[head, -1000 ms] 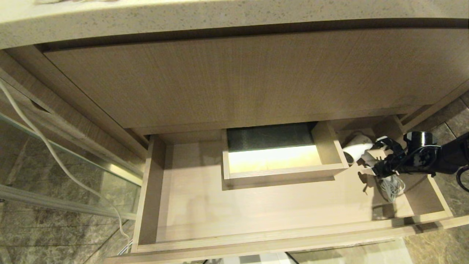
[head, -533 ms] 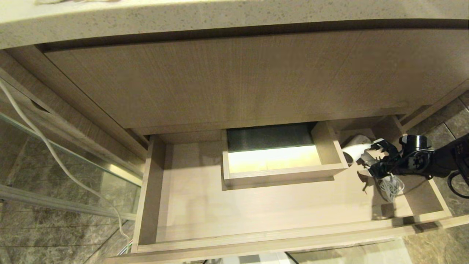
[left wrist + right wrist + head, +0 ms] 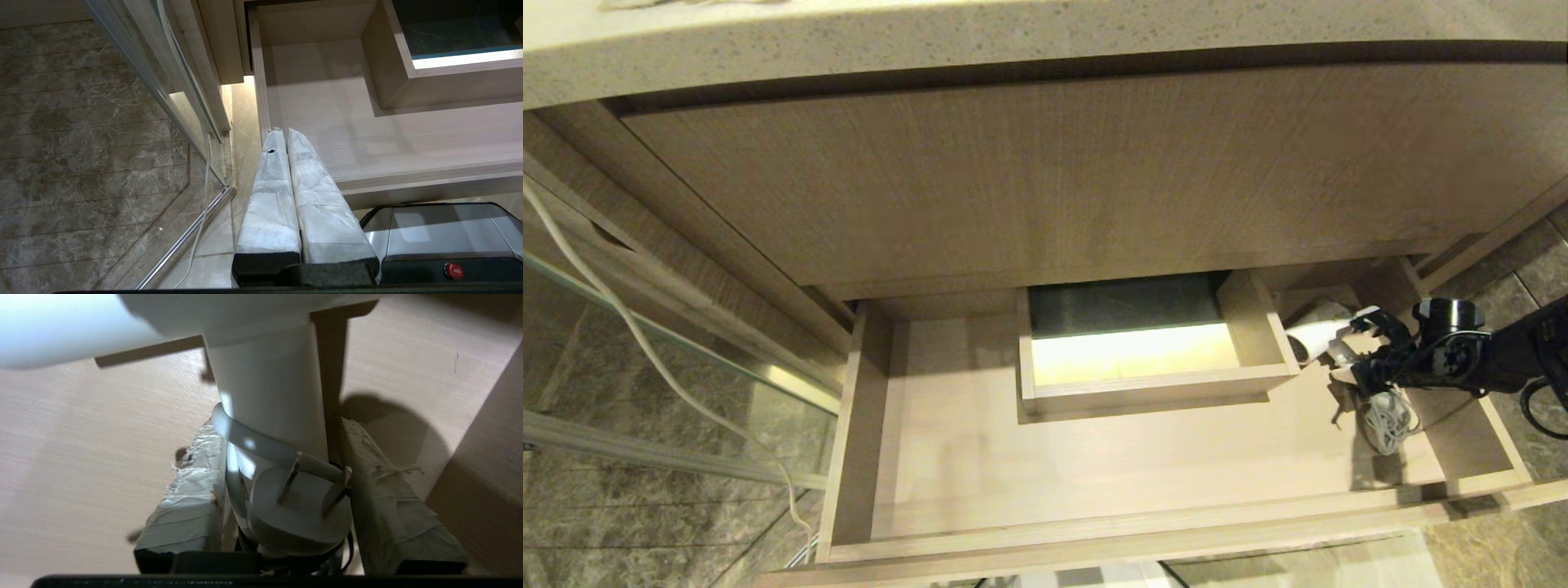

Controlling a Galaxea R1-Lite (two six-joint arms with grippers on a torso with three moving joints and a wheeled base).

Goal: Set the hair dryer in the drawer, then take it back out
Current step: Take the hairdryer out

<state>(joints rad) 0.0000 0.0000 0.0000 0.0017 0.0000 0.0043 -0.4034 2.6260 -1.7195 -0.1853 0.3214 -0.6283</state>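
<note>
Our right gripper (image 3: 1342, 349) has narrowed its jaws over the last second: they stood wide around the white plastic hair dryer (image 3: 1315, 335), now they are pinched in on its white handle (image 3: 269, 416). In the right wrist view the taped fingers (image 3: 192, 498) flank the handle on both sides, with the white cord (image 3: 253, 443) looped round it and the white plug (image 3: 300, 510) wedged between them. Whether the squeeze is finished we cannot tell; contact looks made on both sides.

The dryer itself has not shifted. It sits in the wide shallow beige wood-grain drawer (image 3: 947, 457), in the far corner just to the right of the boxed rectangular notch (image 3: 1152, 384), barrel toward the notch. The loose white cord bundle (image 3: 1387, 416) lies on the drawer floor just in front of the gripper.

We read this as: stowing is done, the take-out grasp is under way. Risk for the lift, in our judgement: the plug between the fingers may stop a clean hold on the handle, and the trailing cord could snag on the drawer side.

Our left gripper (image 3: 286, 139) is parked in front of the drawer's left end, jaws pressed together, empty.
</note>
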